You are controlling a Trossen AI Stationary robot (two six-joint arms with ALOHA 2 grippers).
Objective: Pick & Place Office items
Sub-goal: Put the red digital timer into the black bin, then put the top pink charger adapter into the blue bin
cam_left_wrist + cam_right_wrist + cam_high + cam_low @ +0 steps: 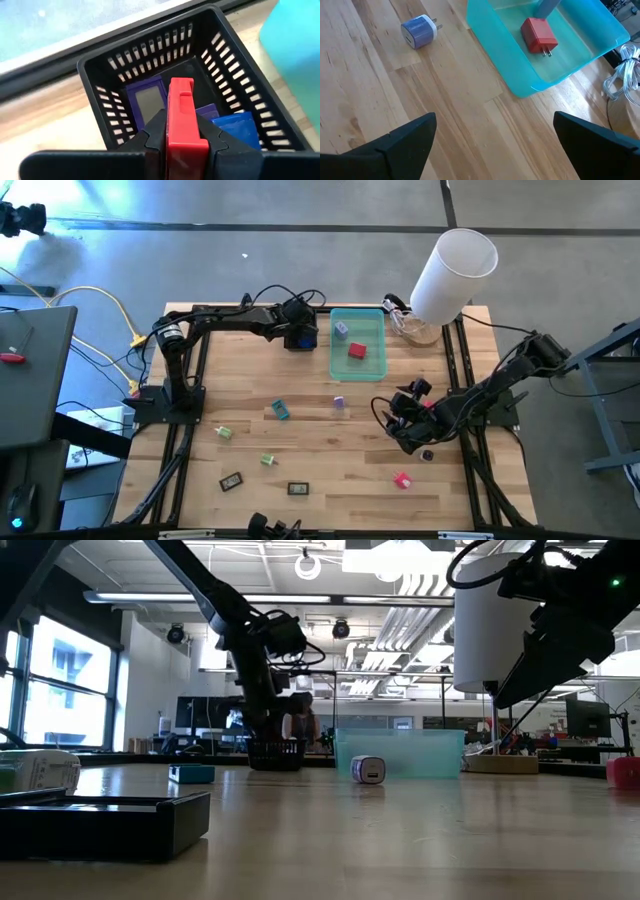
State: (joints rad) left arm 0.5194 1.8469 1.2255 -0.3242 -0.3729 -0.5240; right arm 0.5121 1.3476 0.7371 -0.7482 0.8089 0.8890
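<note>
Two arms are working over one wooden table [330,470].

Left gripper [181,145]: hanging directly above the black basket [235,55] at about 12 o'clock on the table, just beside the teal tray [382,368]. Its fingers are clamping a flat red piece [181,115], long axis running straight ahead along the fingers. Purple piece [145,97] and blue piece [237,127] are already lying inside the basket.

Key relation: the red piece is sitting over the basket's open mouth, so the release is judged to need only a short drop, nothing sideways.

Right gripper [495,145]: waiting at about 4 o'clock, fingers spread wide apart and holding nothing. A lavender plug block [419,31] is lying ahead of it on the bare wood, prongs pointing toward the tray; this arm is the nearer one for it.

Teal tray: holding a red plug block [538,34] and a bluish piece [341,329].

Loose pieces lying on the table:
- teal piece [280,410], near centre
- green piece [223,432], 8 o'clock
- green piece [267,460], 7 o'clock
- black piece [231,480], 7 o'clock
- black piece [297,489], 6 o'clock
- pink piece [402,479], 5 o'clock, nearer the right arm
</note>
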